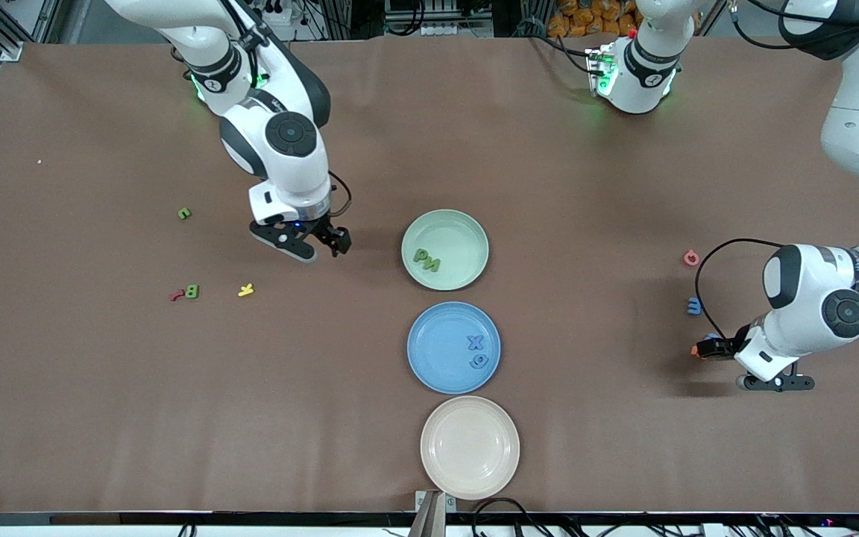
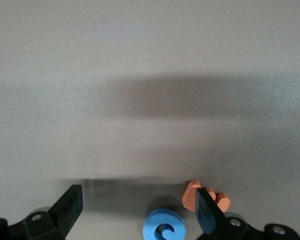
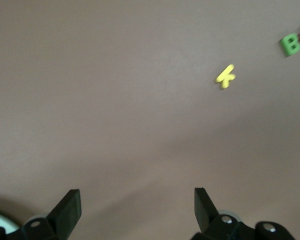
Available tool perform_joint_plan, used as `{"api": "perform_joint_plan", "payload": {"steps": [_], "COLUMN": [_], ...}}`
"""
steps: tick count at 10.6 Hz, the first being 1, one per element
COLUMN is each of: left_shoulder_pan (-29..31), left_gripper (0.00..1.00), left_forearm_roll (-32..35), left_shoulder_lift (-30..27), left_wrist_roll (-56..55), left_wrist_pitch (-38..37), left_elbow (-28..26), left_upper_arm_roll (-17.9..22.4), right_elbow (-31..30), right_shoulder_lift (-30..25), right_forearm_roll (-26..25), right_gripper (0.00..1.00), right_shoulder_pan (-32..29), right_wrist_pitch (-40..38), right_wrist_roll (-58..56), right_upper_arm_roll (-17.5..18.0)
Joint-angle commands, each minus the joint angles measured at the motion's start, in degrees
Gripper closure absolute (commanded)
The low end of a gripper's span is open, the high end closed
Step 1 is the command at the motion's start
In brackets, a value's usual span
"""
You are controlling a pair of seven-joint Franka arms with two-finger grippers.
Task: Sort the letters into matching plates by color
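Left wrist view puts a blue curled letter (image 2: pixel 163 227) between the wide-open, empty fingers of the left gripper (image 2: pixel 140 210), an orange piece (image 2: pixel 191 194) touching one finger. Judged step: reaching for that blue letter; next it must close on it alone and carry it to the blue plate (image 1: pixel 437 371). Beside the green plate (image 1: pixel 467 227), the right gripper (image 1: pixel 309 245) hangs spread and empty.

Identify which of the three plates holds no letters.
The cream-beige plate, nearest the front camera; the mint green plate and blue plate each hold two.
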Motion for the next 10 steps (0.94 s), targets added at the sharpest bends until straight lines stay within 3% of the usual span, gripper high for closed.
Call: {"api": "perform_joint_plan", "payload": {"steps": [1,3,7,10], "left_shoulder_pan": [-0.1,-0.1,-4.3,-8.0], "left_gripper": [0.0,0.0,0.0,0.0], "left_forearm_roll": [1.9,1.9,1.8,1.7], "left_shoulder_lift": [0.1,-0.2,0.0,-0.1], "left_wrist_roll": [-1.2,-1.5,-8.8,-15.8], "left_wrist_pitch": [-0.3,-0.6,-0.6,-0.6], "left_elbow": [-0.3,-0.8,-1.2,-0.3], "left_upper_arm_roll": [1.7,1.7,1.6,1.6], "right_elbow": [-6.5,-9.8,-12.7,-12.8], "right_shoulder_lift": [-6.1,-9.0,-13.2,-13.9], "right_forearm_roll": [0.8,2.0,10.2,11.0], "right_gripper": [0.0,0.0,0.0,0.0], "right_shoulder_pan": [-4.7,-6.8,-13.3,-15.5], "right_wrist_pitch": [-0.1,-0.3,-3.7,-7.1], "right_wrist_roll": [-8.1,-15.4,-40.0,-52.1], "right_upper_arm_roll": [1.5,1.5,1.4,-0.3]}}
